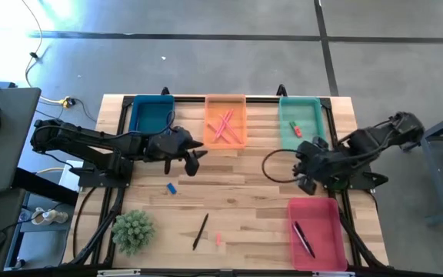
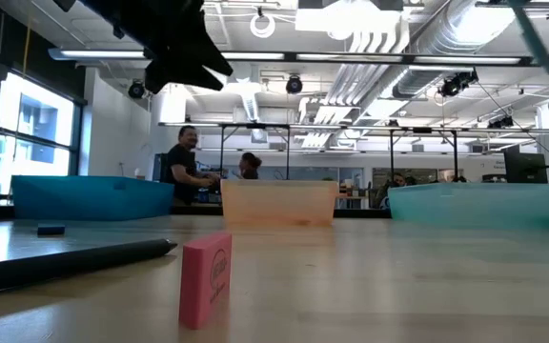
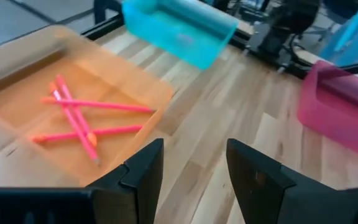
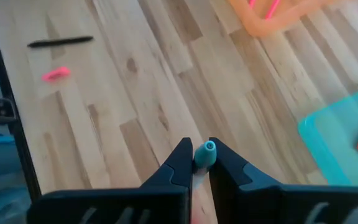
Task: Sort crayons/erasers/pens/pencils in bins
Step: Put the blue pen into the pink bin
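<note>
Four bins sit on the table: a dark blue bin [image 1: 151,115], an orange bin [image 1: 226,121] and a teal bin [image 1: 300,123] in a row along the far edge, and a red-pink bin [image 1: 317,233] near the front right corner. The orange bin holds about four salmon-pink sticks [image 1: 223,125] crossed over one another; the teal bin holds two erasers [image 1: 296,129], one green and one red-orange; the red-pink bin holds one dark pen [image 1: 304,238]. Loose on the wood lie one black pen [image 1: 200,231], one small pink eraser [image 1: 218,239] just beside it, and one blue eraser [image 1: 171,188] nearer the middle. The pink eraser bears raised lettering in the low view, too faint to read. The right gripper [image 1: 308,168] hovers between the teal and red-pink bins, its fingers pinched on a teal-capped pen [image 4: 204,155]. The left gripper [image 1: 193,156] hangs beside the orange bin's front edge, fingers spread and empty. Wide bare wood lies mid-table; a green plant [image 1: 133,230] occupies the front left corner.
</note>
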Available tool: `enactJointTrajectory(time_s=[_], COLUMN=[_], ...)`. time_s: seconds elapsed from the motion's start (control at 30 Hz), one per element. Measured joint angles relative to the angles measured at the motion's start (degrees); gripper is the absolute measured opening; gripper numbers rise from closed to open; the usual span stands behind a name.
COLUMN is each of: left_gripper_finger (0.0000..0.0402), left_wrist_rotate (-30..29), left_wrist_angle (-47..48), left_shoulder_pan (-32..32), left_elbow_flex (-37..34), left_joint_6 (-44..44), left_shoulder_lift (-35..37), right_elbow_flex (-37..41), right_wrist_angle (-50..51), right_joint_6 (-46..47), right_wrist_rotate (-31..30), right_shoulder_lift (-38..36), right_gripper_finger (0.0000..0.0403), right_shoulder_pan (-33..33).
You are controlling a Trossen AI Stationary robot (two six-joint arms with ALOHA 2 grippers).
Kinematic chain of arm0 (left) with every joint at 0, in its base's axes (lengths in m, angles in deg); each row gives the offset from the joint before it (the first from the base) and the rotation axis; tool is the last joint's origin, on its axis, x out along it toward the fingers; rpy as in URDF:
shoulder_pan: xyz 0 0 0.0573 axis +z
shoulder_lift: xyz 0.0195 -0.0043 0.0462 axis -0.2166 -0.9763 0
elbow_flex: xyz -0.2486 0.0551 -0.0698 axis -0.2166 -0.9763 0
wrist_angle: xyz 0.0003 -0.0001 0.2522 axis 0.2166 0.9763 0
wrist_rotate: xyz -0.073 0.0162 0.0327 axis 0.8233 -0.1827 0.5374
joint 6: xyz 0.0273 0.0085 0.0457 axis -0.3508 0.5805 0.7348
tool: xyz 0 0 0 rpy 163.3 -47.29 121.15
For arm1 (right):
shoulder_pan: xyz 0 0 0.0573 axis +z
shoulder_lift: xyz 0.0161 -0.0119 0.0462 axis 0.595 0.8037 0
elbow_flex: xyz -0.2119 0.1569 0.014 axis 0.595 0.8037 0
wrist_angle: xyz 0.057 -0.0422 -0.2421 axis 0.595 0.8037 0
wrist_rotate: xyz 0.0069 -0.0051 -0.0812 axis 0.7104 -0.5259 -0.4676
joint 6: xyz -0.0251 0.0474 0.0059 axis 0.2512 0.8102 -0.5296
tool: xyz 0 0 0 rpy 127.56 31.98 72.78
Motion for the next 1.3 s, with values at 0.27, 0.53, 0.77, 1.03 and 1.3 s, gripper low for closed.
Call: enactJointTrajectory(time_s=[0.27, 0.53, 0.77, 1.03, 1.3], left_gripper_finger=[0.0162, 0.0162, 0.0162, 0.0162, 0.0154], left_wrist_rotate=[0.45, 0.3, 0.29, -1.12, -1.11], left_wrist_angle=[8.31, 12.73, 14.19, 19.11, 19.86], left_shoulder_pan=[-0.72, -4.89, -8.94, -14.56, -18.86], left_elbow_flex=[0.0, 0.0, 0.0, 0.0, -0.02], left_joint_6=[-10.75, -23.11, -37.86, -53.32, -65.05], left_shoulder_lift=[0.0, 0.0, 0.0, 0.0, -0.28], right_elbow_flex=[0.0, 9.42, 16.49, 24.83, 37.57], right_wrist_angle=[5.96, 4.92, -5.28, -15.0, -38.18], right_joint_6=[9.33, 21.68, 26.64, 30.37, 31.6], right_wrist_rotate=[-4.37, -6.7, -0.65, 2.65, 4.32], right_shoulder_lift=[-1.08, -4.21, -8.41, -10.58, -10.4], right_gripper_finger=[0.0011, 0.0011, 0.0011, 0.0011, 0.0011], right_shoulder_pan=[11.72, 22.68, 27.81, 32.04, 33.85])
